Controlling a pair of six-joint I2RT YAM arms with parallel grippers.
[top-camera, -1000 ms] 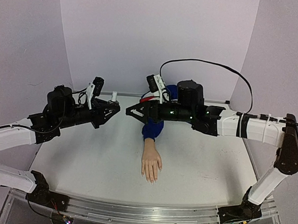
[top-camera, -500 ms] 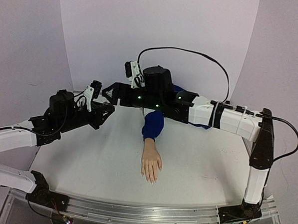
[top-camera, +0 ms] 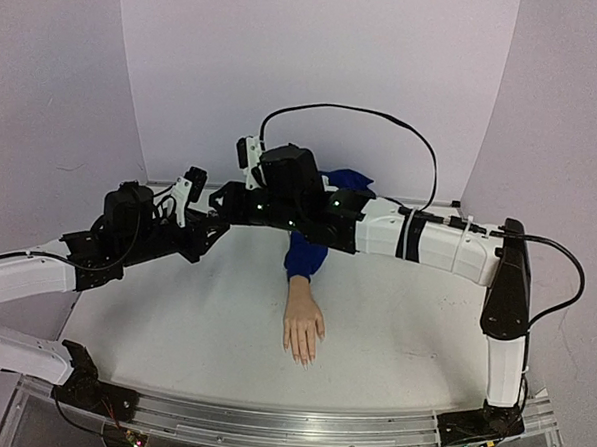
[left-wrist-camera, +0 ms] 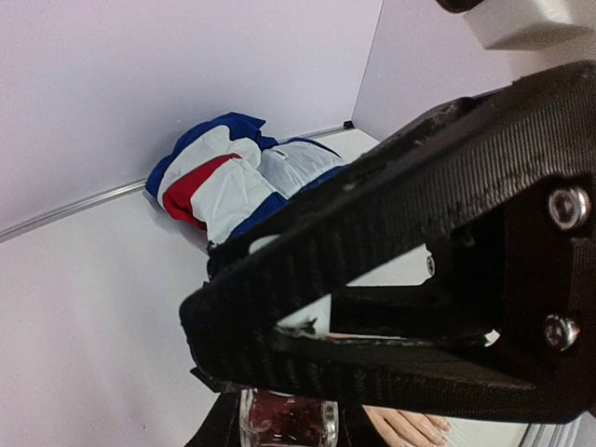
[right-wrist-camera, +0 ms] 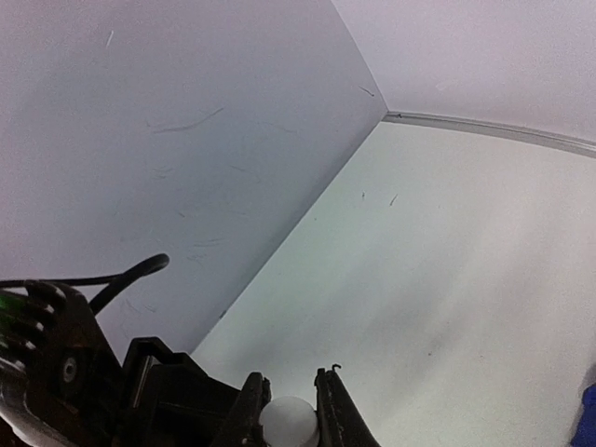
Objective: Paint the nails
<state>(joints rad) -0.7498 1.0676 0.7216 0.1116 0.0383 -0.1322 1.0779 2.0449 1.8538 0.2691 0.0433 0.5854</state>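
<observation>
Both grippers meet at the far left-centre of the table (top-camera: pixel 173 327). The left gripper (top-camera: pixel 206 231) is clamped on the dark-red polish bottle (left-wrist-camera: pixel 284 419); the right gripper (top-camera: pixel 223 196) reaches across and is pinched on its white cap (right-wrist-camera: pixel 289 421). The nails (top-camera: pixel 301 358) are on the mannequin hand (top-camera: pixel 303 329), flat at mid-table, well apart from both grippers, nearer the arm bases and off to the right. Its long axis runs far-to-near, blue sleeve (top-camera: pixel 305 252) at the far end, fingertips toward the bases. Nail colour is too small to tell. Likely the cap must come off, then the right arm swings back toward those fingertips.
</observation>
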